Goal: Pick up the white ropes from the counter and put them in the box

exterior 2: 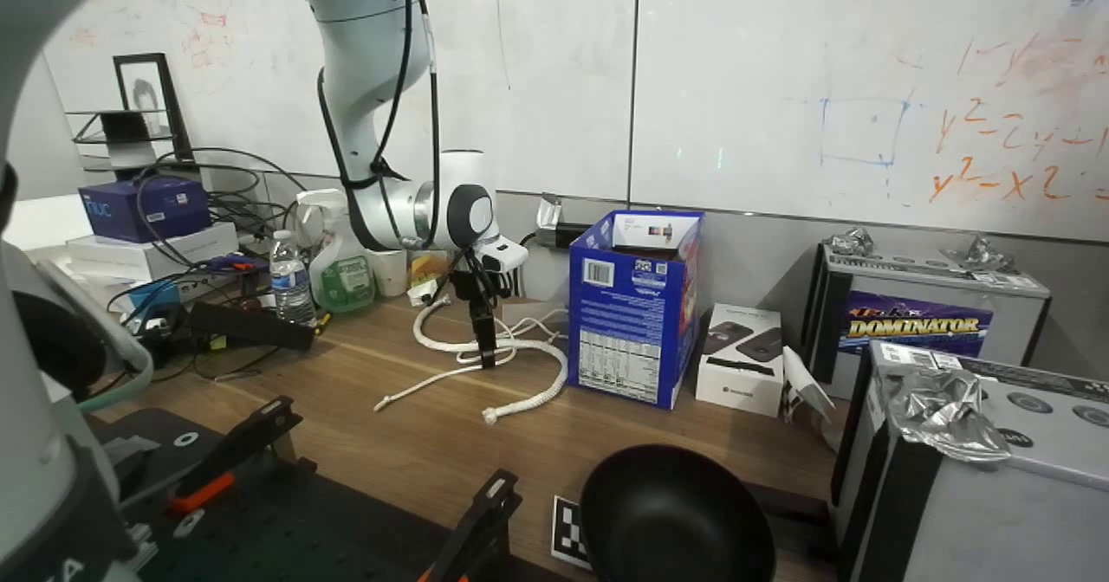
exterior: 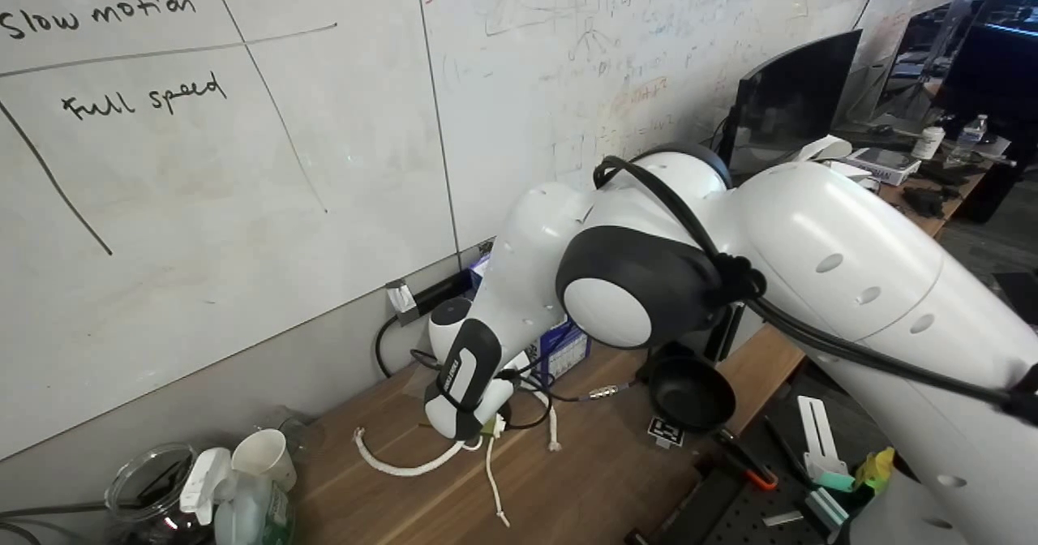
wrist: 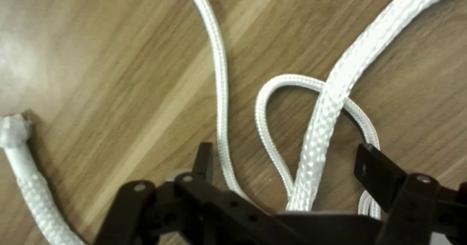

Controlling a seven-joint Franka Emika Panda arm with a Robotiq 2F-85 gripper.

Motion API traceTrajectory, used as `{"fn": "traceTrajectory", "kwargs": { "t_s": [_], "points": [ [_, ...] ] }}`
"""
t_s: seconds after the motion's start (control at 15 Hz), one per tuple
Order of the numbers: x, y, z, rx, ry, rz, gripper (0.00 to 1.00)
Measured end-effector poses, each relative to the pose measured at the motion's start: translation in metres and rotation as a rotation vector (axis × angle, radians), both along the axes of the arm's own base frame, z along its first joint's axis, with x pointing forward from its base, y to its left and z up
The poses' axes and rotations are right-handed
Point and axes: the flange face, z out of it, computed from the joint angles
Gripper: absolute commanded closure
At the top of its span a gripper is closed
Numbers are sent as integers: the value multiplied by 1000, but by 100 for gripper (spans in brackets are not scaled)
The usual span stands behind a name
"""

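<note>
Loose white ropes (exterior 2: 537, 404) curl on the brown wood-grain counter (exterior 2: 416, 456). In the wrist view a thick braided rope (wrist: 324, 128) and a thin looped rope (wrist: 220, 92) run between the black fingers (wrist: 379, 172). My gripper (wrist: 286, 159) is open around them, low over the counter, gripping nothing; the lower parts of the ropes are hidden behind it. Pointing straight down, the gripper (exterior 2: 485, 361) is left of the box (exterior 2: 619, 331) in an exterior view. That blue box stands upright with its top open. The arm partly covers the box (exterior: 565, 354) in an exterior view.
Right of the blue box stands a white carton (exterior 2: 741, 365), then large grey batteries (exterior 2: 918, 305). A black pan (exterior 2: 676, 513) lies nearer the camera. Behind the gripper are a spray bottle (exterior 2: 345, 279) and a water bottle (exterior 2: 292, 279). The whiteboard wall (exterior 2: 554, 132) backs the counter.
</note>
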Motion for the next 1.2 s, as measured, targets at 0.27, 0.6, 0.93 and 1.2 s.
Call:
{"fn": "traceTrajectory", "kwargs": {
  "t_s": [0.27,0.6,0.93,1.2],
  "points": [
    [2,1,1,-10,4,5,27],
    [3,3,1,-20,2,18,66],
    [8,9,6,-25,-10,39,91],
    [9,8,6,-40,1,57,86]
  ]
}}
